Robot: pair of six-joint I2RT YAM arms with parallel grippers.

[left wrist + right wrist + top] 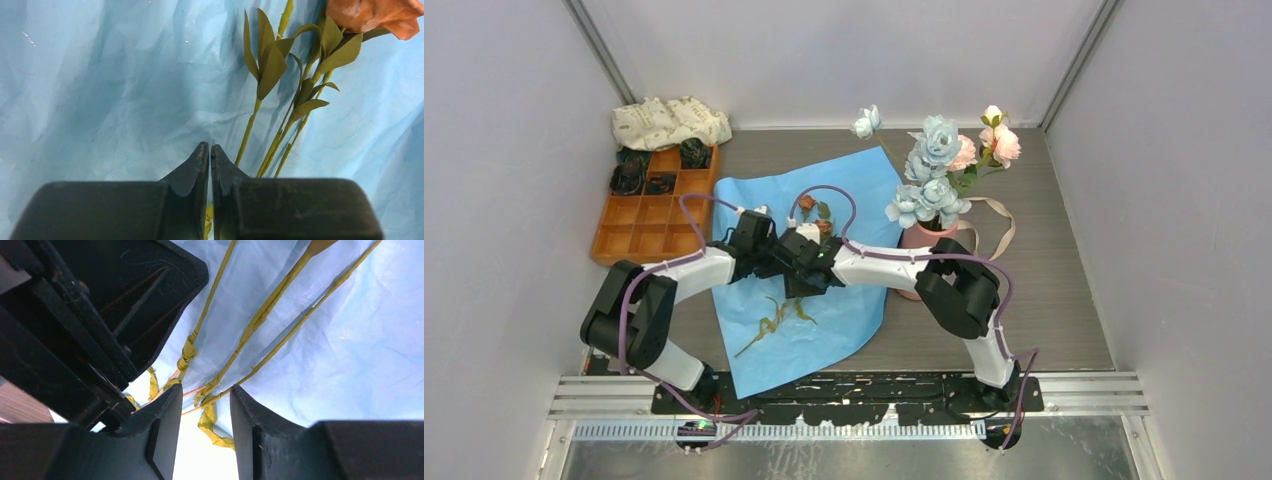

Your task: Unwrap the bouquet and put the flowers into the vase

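Blue paper (844,190) lies spread on the desk (1064,300). Left of it sits an orange tray (639,240), with a cream cloth (669,122) behind. At the paper's right edge stands the vase (914,237), holding blue and pink flowers (934,165), with a ribbon (999,215) beside it. Loose stems (769,322) lie on the paper. Both arms reach inward and meet over its middle. The left pincer (210,150) is pressed closed beside the stems. The right pincer (205,395) is narrowly parted, with stem ends at its mouth.

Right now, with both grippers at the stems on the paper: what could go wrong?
The right arm's elbow sits close by the vase; a swing could tip it. The right gripper is open around spread stems, tight beside the shut left gripper; closing may miss some, bump it, or snag the blue paper.
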